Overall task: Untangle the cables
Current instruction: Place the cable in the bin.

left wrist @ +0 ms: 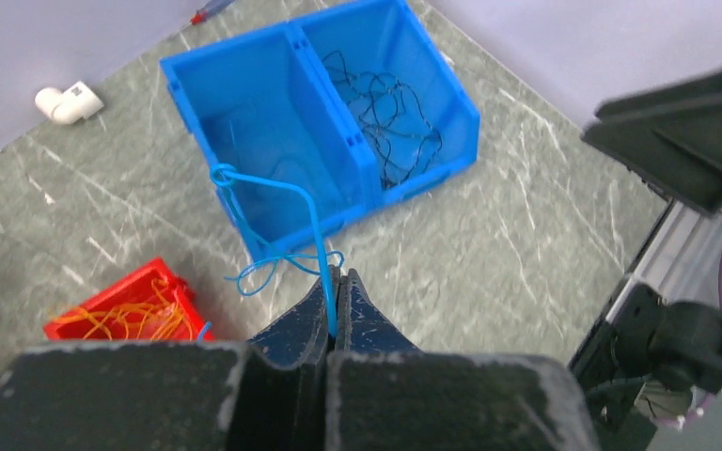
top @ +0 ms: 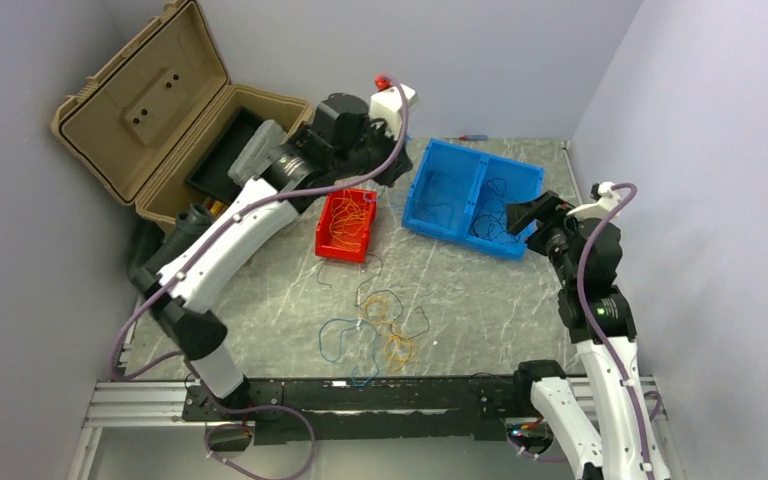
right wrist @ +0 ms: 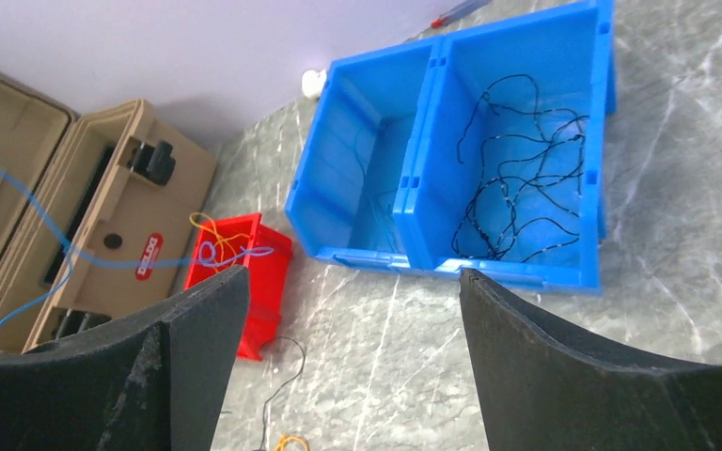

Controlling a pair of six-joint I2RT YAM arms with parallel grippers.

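A loose tangle of blue, orange and dark cables [top: 375, 325] lies on the table near the front. My left gripper [left wrist: 337, 282] is shut on a blue cable [left wrist: 282, 193] and holds it in the air beside the blue two-compartment bin [top: 475, 198], its free end looping near the bin's left compartment [left wrist: 263, 150]. In the top view the left gripper [top: 392, 175] is between the red bin and the blue bin. Black cables [right wrist: 522, 178] lie in the blue bin's right compartment. Orange cables [top: 348, 222] fill the red bin [top: 345, 228]. My right gripper [right wrist: 353, 282] is open and empty, above the right edge of the blue bin.
An open tan case [top: 175, 110] stands at the back left. A white pipe elbow [left wrist: 68, 101] and a red-tipped pen [left wrist: 209, 11] lie by the back wall. The aluminium rail [top: 360, 395] runs along the near edge.
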